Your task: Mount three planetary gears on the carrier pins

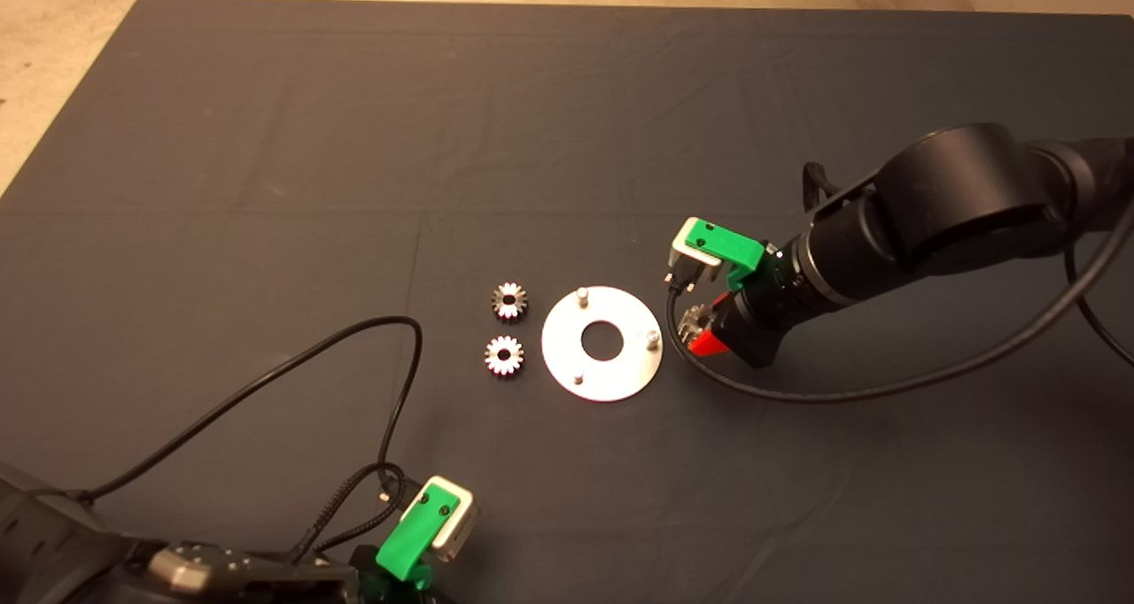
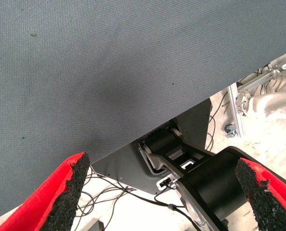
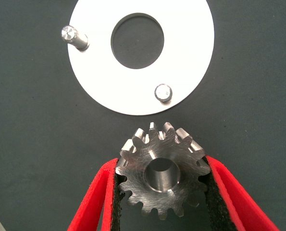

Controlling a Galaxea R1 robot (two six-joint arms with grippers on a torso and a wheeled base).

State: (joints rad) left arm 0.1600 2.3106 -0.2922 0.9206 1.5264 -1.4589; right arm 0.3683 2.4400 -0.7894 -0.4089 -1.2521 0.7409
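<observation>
Gripping one of the planetary gears (image 3: 162,175) between its red fingers (image 3: 92,202), the right gripper (image 1: 700,331) hangs just beside the right rim of the silver disc (image 1: 567,360), close to the nearest of the carrier pins (image 1: 652,337); from the right wrist view the gear's teeth press against both black pads, and its bore faces the camera. All three pins stand bare on the disc, one at the far edge (image 1: 582,295), one at the near edge (image 1: 578,377). Two more gears lie flat on the mat (image 1: 266,143) just left of the disc, one (image 1: 509,300) behind the other (image 1: 503,355), close together but apart. Wide bare mat lies on every side of this cluster. The left gripper (image 2: 162,192) waits at the lower left edge of the head view, its fingers spread wide and holding nothing; its wrist view looks past the mat's edge to a frame, cables and pale floor. A black cable (image 1: 292,365) loops across the mat from the left arm.
</observation>
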